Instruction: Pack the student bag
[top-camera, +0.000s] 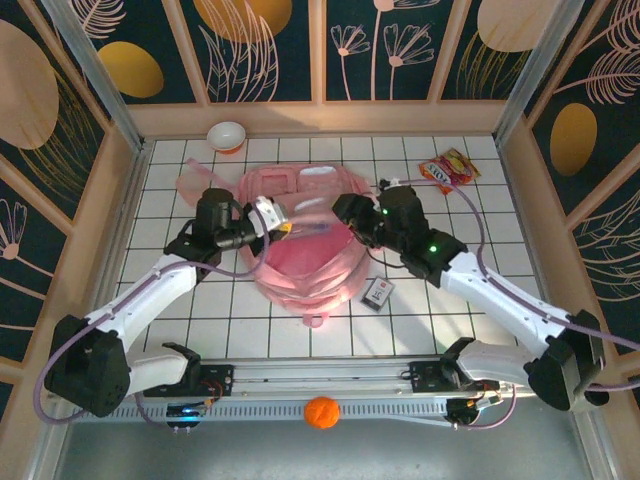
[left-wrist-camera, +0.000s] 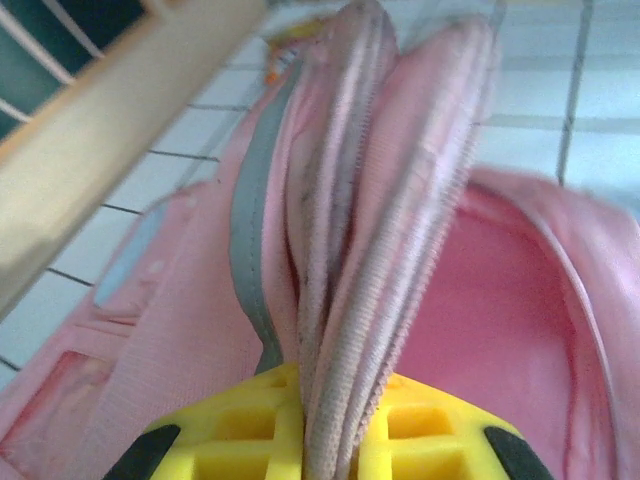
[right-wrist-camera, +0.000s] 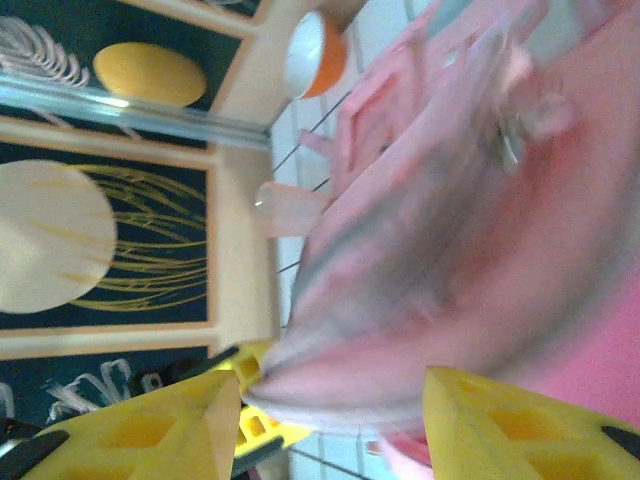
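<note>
Nearest to me, an orange ball (top-camera: 320, 412) sits on the rail at the near edge of the table (top-camera: 262, 328), between the two arm bases. A little further in, right of centre, a small dark card (top-camera: 377, 292) lies flat on the tiles, just beside the near right edge of the student bag (top-camera: 300, 265).

The bag takes up the middle of the table. It is a big soft pink heap with a strap loop poking toward the near edge and its front pockets turned toward the far edge. Both arms reach in over it from either side.

The left gripper (top-camera: 268, 215) is at the bag's left side. In its wrist view, its yellow fingers (left-wrist-camera: 230, 440) are pressed together on a ribbed fold of the bag's zipper edge, and the pink lining (left-wrist-camera: 510, 300) opens out to the right of that fold.

The right gripper (top-camera: 345, 212) is over the bag's right side. In its wrist view, its yellow fingers (right-wrist-camera: 150, 430) stand spread with the bag's rim lying between them. The picture is blurred, and I cannot tell whether they press the cloth.

Beyond the bag, toward the far left corner, a translucent pink cup (top-camera: 190, 180) lies close by the bag's far left side. A red and yellow snack packet (top-camera: 450, 168) lies near the far right corner, well apart from the bag. A white and orange bowl (top-camera: 227, 135) sits at the far edge, left of centre.
</note>
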